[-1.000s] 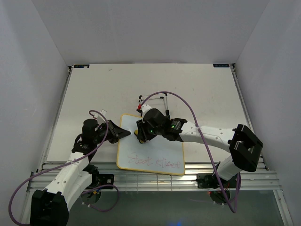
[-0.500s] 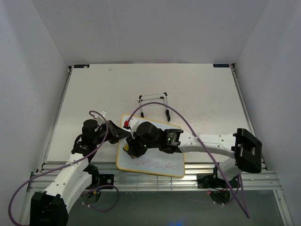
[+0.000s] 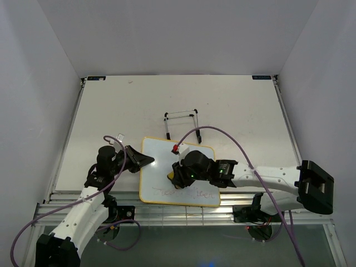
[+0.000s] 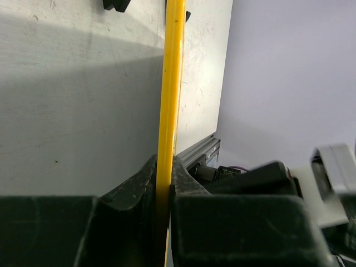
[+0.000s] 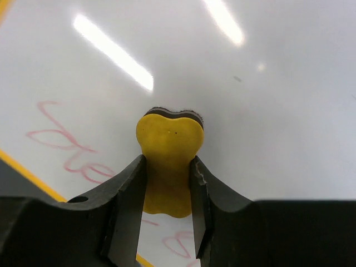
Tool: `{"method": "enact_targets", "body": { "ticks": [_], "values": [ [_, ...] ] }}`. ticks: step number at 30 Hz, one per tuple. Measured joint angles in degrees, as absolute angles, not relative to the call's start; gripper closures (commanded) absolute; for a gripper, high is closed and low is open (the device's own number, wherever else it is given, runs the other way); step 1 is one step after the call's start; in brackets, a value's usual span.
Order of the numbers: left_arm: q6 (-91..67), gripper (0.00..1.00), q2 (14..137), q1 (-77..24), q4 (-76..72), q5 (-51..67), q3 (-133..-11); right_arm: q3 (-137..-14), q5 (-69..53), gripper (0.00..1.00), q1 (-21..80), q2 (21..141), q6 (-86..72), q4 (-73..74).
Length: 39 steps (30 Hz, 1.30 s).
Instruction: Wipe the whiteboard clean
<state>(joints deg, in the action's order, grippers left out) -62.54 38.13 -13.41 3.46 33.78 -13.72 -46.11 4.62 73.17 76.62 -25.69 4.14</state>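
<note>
**Task object.** The whiteboard (image 3: 161, 158) has rounded corners and a glossy white face. It is held up off the table (image 3: 111, 105) near the front edge, close to a thin wire easel stand (image 3: 182, 118).

**Left gripper** (image 3: 146, 161). It is clamped on the board's left edge. Only the left wrist view shows the yellow frame (image 4: 171, 83) edge-on, pinched between matte black fingers (image 4: 128, 211).

**Right gripper** (image 3: 177, 177). It is closed on a yellow eraser (image 5: 169, 139), which is waisted in shape. The eraser's dark felt face is pressed to the board — a detail only the right wrist view gives.

**Marks.** Faint red scribbles (image 3: 183, 193) run along the board's near edge, just beside the eraser.
</note>
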Motion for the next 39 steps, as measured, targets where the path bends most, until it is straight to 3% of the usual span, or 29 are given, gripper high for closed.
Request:
{"method": "enact_targets", "body": {
  "ticks": [7,12,17,28,33,39],
  "values": [
    [-64.1,1.0,35.3,-13.4,4.4,30.8,-13.1,-35.0,5.9,0.76,64.3,66.8,-29.0,7.2],
    [-64.7,1.0,34.8,-13.4,3.7,30.5,-12.1,-33.6,5.3,0.76,63.4,65.2,-29.4,8.8],
    [-64.8,1.0,35.1,-13.2,2.7,30.6,-11.2,-35.4,3.6,0.77,64.6,68.4,-29.8,6.7],
    [-66.3,1.0,33.1,-13.2,1.3,30.0,-8.7,-51.5,1.7,0.77,74.6,83.1,-32.1,1.8],
    [-66.8,1.0,32.7,-13.2,1.1,29.5,-8.3,-54.6,0.2,0.77,70.8,86.0,-31.0,2.4],
    [-66.9,1.0,32.6,-13.2,1.2,29.5,-8.3,-51.9,-1.8,0.77,58.7,86.8,-29.0,1.5]
  ]
}}
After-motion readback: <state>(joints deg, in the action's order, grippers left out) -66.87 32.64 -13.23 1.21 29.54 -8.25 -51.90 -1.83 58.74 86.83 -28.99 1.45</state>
